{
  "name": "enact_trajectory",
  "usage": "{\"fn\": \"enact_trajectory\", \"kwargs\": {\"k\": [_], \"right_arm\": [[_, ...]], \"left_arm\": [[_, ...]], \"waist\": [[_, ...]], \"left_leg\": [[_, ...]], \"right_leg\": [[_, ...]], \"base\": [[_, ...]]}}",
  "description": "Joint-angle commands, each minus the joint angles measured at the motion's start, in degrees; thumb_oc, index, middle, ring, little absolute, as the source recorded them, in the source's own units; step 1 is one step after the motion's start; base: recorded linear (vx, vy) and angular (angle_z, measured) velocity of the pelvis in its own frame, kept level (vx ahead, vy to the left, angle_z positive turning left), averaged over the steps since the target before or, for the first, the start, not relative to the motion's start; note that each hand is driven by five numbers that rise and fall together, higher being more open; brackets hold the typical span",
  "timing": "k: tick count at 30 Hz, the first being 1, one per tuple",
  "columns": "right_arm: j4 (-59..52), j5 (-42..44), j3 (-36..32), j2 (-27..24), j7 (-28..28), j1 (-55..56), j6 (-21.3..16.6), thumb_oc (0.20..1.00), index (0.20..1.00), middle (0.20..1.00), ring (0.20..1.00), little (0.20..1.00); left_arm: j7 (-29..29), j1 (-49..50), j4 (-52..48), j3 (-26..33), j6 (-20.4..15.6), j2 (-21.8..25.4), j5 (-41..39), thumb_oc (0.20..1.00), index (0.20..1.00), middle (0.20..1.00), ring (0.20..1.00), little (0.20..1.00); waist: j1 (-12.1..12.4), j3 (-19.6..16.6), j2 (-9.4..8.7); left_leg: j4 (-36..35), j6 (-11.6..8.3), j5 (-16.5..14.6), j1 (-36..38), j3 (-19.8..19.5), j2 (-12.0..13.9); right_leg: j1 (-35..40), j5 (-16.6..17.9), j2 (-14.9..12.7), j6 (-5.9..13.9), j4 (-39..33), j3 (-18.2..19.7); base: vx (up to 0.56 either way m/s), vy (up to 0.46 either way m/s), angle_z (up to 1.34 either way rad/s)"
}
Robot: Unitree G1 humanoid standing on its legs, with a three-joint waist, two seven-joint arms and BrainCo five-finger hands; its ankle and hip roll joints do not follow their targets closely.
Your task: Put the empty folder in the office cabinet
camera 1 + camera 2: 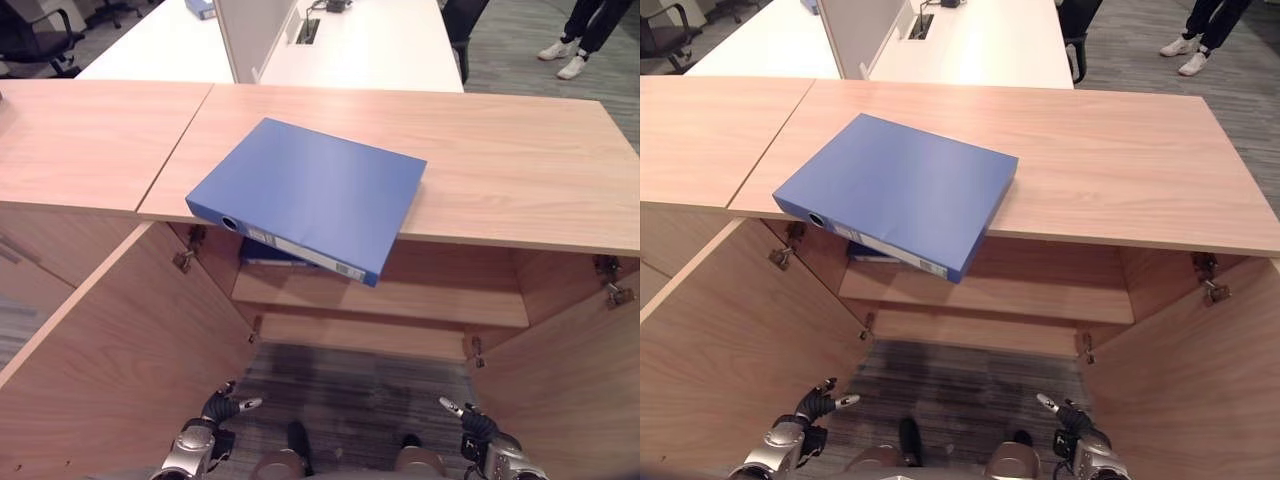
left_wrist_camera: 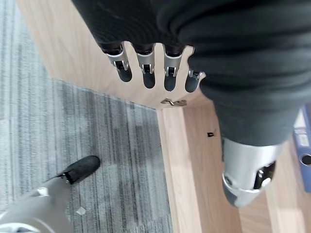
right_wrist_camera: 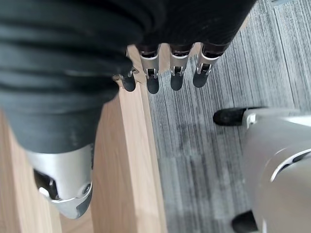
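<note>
The blue folder (image 1: 310, 190) lies flat on the wooden cabinet top (image 1: 500, 160), and its spine corner sticks out past the front edge above the open cabinet. My left hand (image 1: 205, 425) hangs low by the left door, well below the folder. Its fingers (image 2: 146, 68) are straight and hold nothing. Low on the other side, my right hand (image 1: 480, 430) is by the right door, and its fingers (image 3: 165, 73) are also straight and empty. The folder's spine (image 2: 303, 155) shows past my left thumb.
Both cabinet doors stand open: the left door (image 1: 120, 340) and the right door (image 1: 570, 380). Another blue folder (image 1: 265, 255) lies at the left end of the inner shelf (image 1: 400, 295). Behind are a white desk (image 1: 370, 40) and a person's shoes (image 1: 560, 55).
</note>
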Motion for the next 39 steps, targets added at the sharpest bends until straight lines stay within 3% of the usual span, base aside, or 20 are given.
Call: {"fn": "enact_trajectory", "kwargs": {"k": [1, 7, 18, 20, 23, 25, 27, 35, 39], "right_arm": [[-2.7, -0.7, -0.1, -0.5, 0.4, -0.3, -1.2, 1.0, 1.0, 1.0, 1.0, 1.0], [-3.0, -0.7, 0.2, -0.5, 0.6, 0.8, -1.0, 1.0, 1.0, 1.0, 1.0, 1.0], [-3.2, 0.8, -0.3, -1.3, 0.8, 2.7, -1.6, 1.0, 1.0, 1.0, 1.0, 1.0], [-3.3, 0.4, 0.0, -2.2, 0.7, 2.4, -1.9, 1.0, 1.0, 1.0, 1.0, 1.0], [-3.3, 0.2, 0.5, -2.9, 0.7, 1.8, -1.9, 1.0, 1.0, 1.0, 1.0, 1.0], [-3.1, -0.4, 0.9, -3.8, 0.6, 1.3, -1.7, 1.0, 1.0, 1.0, 1.0, 1.0], [-2.8, -0.6, 0.4, -4.4, 1.1, 1.4, -1.4, 1.0, 1.0, 1.0, 1.0, 1.0], [-2.2, 0.6, -1.4, -3.0, 1.4, 2.2, -1.1, 1.0, 1.0, 1.0, 1.0, 1.0], [-2.0, -0.7, -0.9, -2.2, 1.5, 2.6, -0.6, 1.0, 1.0, 1.0, 1.0, 1.0]], "left_arm": [[0.5, -2.2, -0.9, 1.3, -1.3, 1.2, 1.0, 1.0, 1.0, 1.0, 1.0, 1.0], [0.2, -1.8, -0.4, 1.2, -1.2, 0.3, 1.2, 1.0, 1.0, 1.0, 1.0, 1.0], [0.1, -1.6, -0.9, 0.8, -1.3, -1.0, 0.4, 1.0, 1.0, 1.0, 1.0, 1.0], [0.1, -2.0, -1.9, 0.6, -1.5, -1.1, -0.3, 1.0, 1.0, 1.0, 1.0, 1.0], [0.2, -2.4, -3.0, 0.3, -1.6, -1.0, -1.2, 1.0, 1.0, 1.0, 1.0, 1.0], [0.4, -2.7, -3.9, -0.1, -1.7, -1.4, -1.3, 1.0, 1.0, 1.0, 1.0, 1.0], [-0.1, -2.2, -5.1, -0.5, -1.6, -1.6, -1.5, 1.0, 1.0, 1.0, 1.0, 1.0], [-0.9, -0.7, -9.2, -0.5, -1.6, 0.0, 0.1, 1.0, 1.0, 1.0, 1.0, 1.0], [-0.5, -0.6, -12.4, 0.0, -1.9, 1.7, 2.3, 1.0, 1.0, 1.0, 1.0, 1.0]], "waist": [[1.3, 0.1, 0.73], [0.8, -0.5, 1.27], [-0.6, 0.1, 2.48], [-0.6, 1.5, 2.25], [-0.3, 2.6, 1.81], [0.0, 3.5, 1.04], [-1.3, 2.8, 1.27], [-1.7, 0.7, 2.04], [-1.5, 0.2, 2.21]], "left_leg": [[3.5, -2.22, -4.6, 0.0, -0.9, 0.8], [2.6, -4.16, -2.6, 0.8, -1.2, 2.8], [2.4, -7.81, 1.4, 0.6, -2.6, 6.8], [6.9, -8.73, 1.5, -2.6, -4.1, 8.0], [11.1, -9.0, 0.3, -5.1, -7.0, 7.6], [15.1, -8.69, -2.7, -6.3, -10.9, 4.9], [15.3, -7.23, -6.0, -4.1, -10.2, 3.6], [6.3, -5.12, -5.6, 1.1, -7.6, 2.9], [2.1, -4.76, -4.6, 3.8, -6.8, 2.3]], "right_leg": [[2.5, -3.4, 0.2, 1.54, 5.4, 0.4], [6.6, -7.2, 2.5, 0.08, -2.1, -0.2], [11.0, -8.3, 6.3, -2.1, -10.2, -0.9], [11.1, -8.4, 6.8, -2.87, -10.9, -0.8], [10.5, -8.2, 6.7, -3.5, -10.7, -0.7], [9.4, -7.8, 6.2, -4.17, -9.9, -0.6], [7.6, -8.2, 6.2, -4.53, -7.9, -0.9], [4.3, -8.5, 6.3, -3.44, -1.6, -0.5], [4.4, -8.2, 6.4, -2.71, -2.4, -0.1]], "base": [[0.01, -0.094, -0.09], [-0.02, -0.138, -0.08], [-0.06, -0.138, 0.04], [-0.17, -0.143, 0.12], [-0.16, -0.089, 0.13], [-0.18, -0.074, 0.11], [-0.09, 0.032, 0.08], [0.01, 0.073, -0.01], [0.02, 0.063, -0.05]]}}
